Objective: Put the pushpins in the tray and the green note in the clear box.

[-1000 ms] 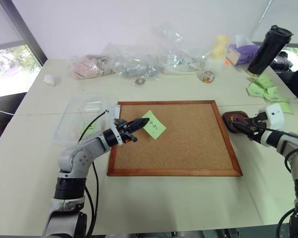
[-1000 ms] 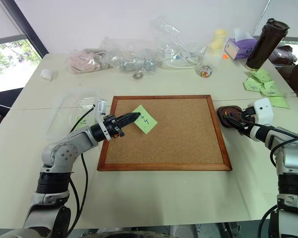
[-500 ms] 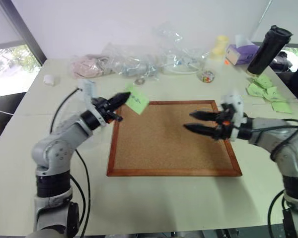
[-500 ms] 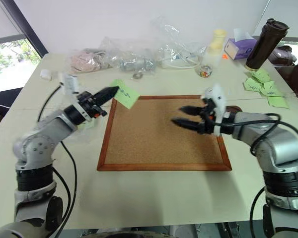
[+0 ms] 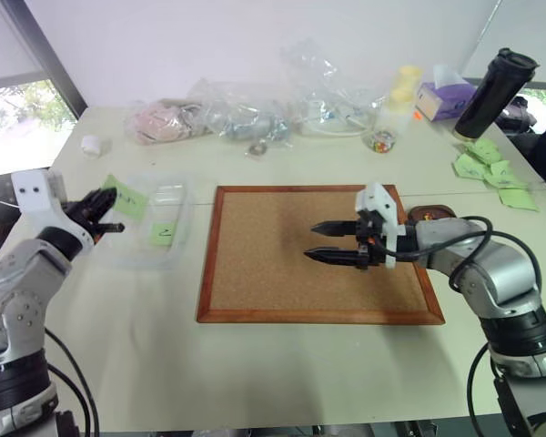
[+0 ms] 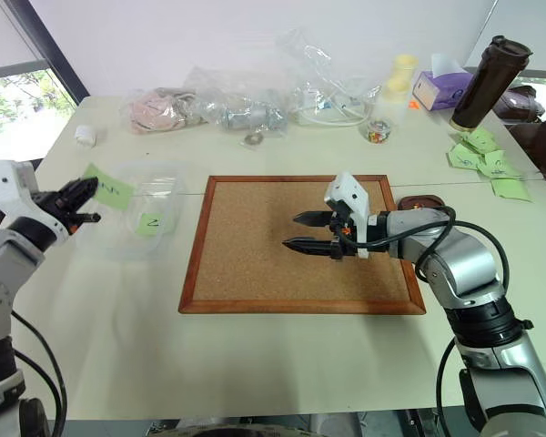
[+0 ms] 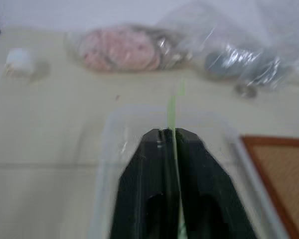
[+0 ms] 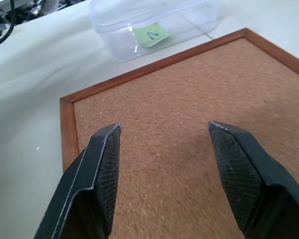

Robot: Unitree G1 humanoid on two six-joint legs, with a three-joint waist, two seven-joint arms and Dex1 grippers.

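left gripper pinched green note, edge-on between fingertips, over clear box | right gripper spread, empty, above corkboard

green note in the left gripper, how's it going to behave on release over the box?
The green note, thin paper pinched at one edge by the left gripper, is probably very light and floppy. It may flutter or drift off the clear box. It could also cling to a finger.
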